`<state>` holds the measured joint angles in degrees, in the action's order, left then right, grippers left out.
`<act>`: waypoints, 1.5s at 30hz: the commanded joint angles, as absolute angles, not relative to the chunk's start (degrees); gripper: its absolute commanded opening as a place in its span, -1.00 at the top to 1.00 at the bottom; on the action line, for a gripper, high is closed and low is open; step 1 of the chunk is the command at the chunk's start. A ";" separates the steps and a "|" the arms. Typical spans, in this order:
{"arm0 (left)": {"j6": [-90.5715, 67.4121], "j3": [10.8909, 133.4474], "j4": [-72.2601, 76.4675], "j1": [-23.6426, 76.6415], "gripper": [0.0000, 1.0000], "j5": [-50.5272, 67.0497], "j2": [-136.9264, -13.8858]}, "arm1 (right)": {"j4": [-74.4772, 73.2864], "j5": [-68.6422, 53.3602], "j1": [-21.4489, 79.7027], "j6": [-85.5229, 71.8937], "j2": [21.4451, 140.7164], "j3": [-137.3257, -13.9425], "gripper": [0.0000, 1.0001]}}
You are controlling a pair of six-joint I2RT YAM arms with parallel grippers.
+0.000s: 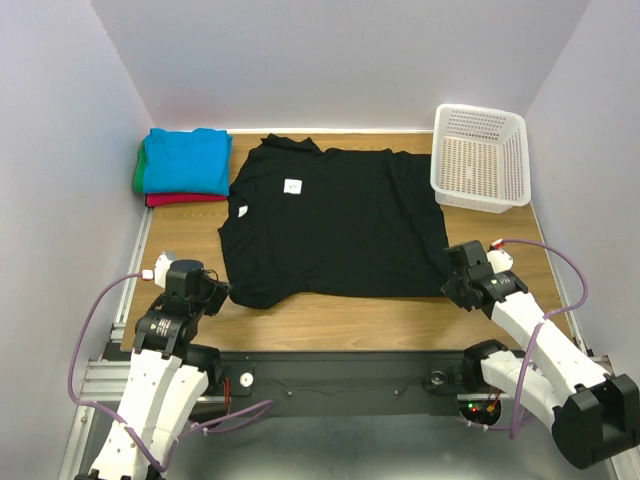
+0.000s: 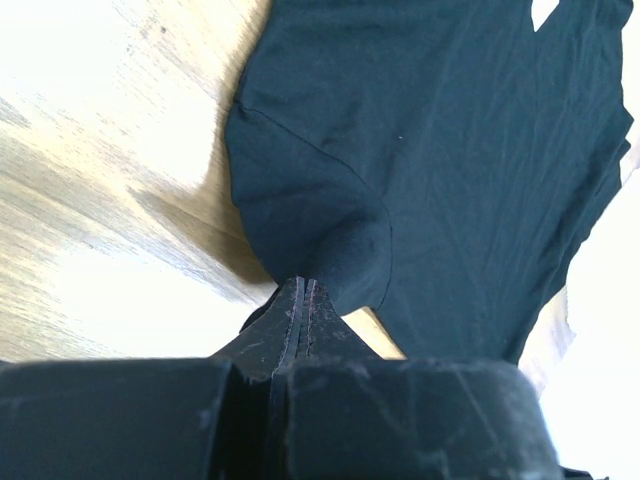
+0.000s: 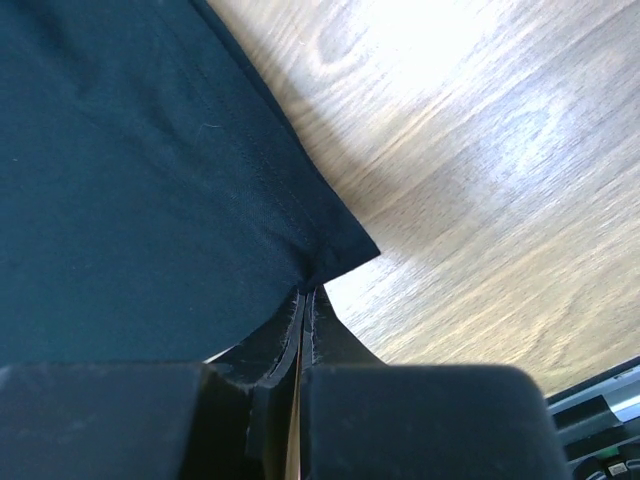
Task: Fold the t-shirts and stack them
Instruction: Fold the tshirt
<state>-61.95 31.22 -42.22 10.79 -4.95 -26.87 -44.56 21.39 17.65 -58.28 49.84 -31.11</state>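
Note:
The black t-shirt (image 1: 335,220) lies spread on the wooden table, its white neck label (image 1: 292,186) up and to the left. My left gripper (image 1: 224,292) is shut on the shirt's near left corner; in the left wrist view (image 2: 303,284) cloth bunches at the fingertips. My right gripper (image 1: 450,288) is shut on the near right corner, and in the right wrist view (image 3: 306,290) the hem corner (image 3: 340,245) is pinched. Folded turquoise-blue (image 1: 186,160), green (image 1: 138,170) and red (image 1: 185,199) shirts are stacked at the back left.
A white plastic lattice basket (image 1: 478,157) stands at the back right. The table's (image 1: 340,320) near edge runs just in front of both grippers. Grey walls close in the sides and back.

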 commanded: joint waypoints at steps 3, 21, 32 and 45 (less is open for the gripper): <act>-59.77 34.80 -35.08 10.90 1.00 -5.53 -31.54 | -46.41 24.96 17.31 -57.31 53.34 -36.64 0.99; -54.67 48.24 -19.69 10.81 1.00 -9.93 -57.29 | -41.75 32.87 17.31 -52.91 73.38 -53.34 0.99; -50.80 58.35 -14.51 8.09 1.00 -9.67 -74.17 | -39.20 38.23 16.17 -49.84 84.72 -62.22 0.99; -43.60 69.87 -11.16 6.50 1.00 -9.58 -91.49 | -35.77 39.64 14.77 -45.62 95.97 -70.31 0.99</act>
<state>-46.92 65.69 -13.56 7.01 -8.64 -89.43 -38.24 36.51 15.64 -46.74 94.39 -67.85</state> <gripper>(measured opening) 0.017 0.012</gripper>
